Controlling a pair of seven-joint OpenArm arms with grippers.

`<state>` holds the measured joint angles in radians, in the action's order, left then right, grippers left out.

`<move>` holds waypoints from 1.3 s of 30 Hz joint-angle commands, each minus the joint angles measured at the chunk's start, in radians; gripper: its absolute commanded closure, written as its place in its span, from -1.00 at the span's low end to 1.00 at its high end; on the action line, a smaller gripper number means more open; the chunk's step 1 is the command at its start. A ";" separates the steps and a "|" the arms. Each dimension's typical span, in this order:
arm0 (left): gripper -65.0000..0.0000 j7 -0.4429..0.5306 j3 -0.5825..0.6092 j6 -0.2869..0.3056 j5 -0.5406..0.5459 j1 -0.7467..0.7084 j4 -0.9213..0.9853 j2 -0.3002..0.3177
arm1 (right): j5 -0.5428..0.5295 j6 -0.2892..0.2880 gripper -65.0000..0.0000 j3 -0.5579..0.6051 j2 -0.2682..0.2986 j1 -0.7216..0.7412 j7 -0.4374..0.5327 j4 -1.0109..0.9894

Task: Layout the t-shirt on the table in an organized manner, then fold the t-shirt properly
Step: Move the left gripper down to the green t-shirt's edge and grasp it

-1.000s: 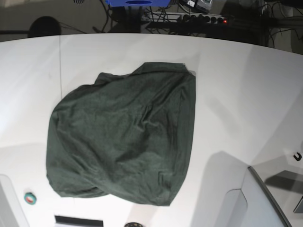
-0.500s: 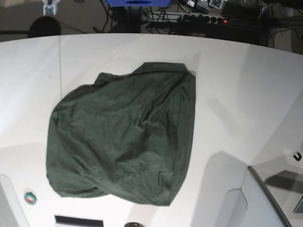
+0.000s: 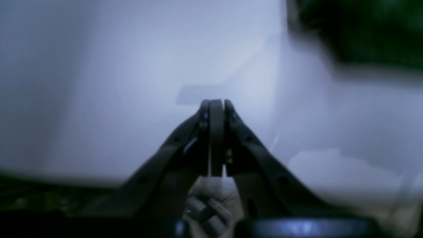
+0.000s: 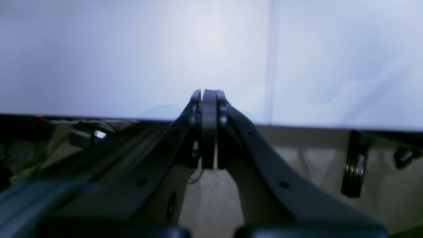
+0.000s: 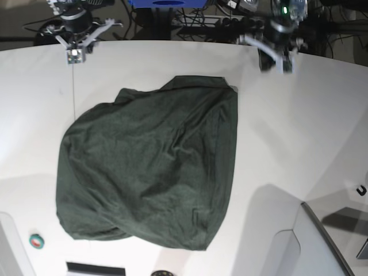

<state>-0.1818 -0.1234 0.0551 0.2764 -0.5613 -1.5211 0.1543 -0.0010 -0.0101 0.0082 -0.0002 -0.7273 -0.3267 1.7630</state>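
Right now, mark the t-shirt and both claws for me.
t-shirt [image 5: 149, 167], base view, middle of the crumpled green cloth.
left claw [image 5: 275, 57], base view, between its shut tips.
right claw [image 5: 73, 53], base view, between its shut tips.

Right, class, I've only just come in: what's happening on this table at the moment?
A two-armed robot is about to deal with a dark green t-shirt that lies crumpled in a heap on the white table, sleeves not laid out. Nothing is being handled. The right gripper and the left gripper are both shut and empty, hanging over the table's far edge, apart from the shirt. Laying out and folding have not begun.
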 commanded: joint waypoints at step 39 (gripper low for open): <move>-0.31 -0.134 0.046 0.018 0.271 0.122 -0.065 -0.020 | -0.001 0.002 -0.40 0.037 0.009 0.035 0.010 0.013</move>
<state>-0.3336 -0.0746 0.0681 0.5365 -0.4438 -1.5661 0.1341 0.0006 -0.0105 0.0460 0.0055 -0.6849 -0.3367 1.7630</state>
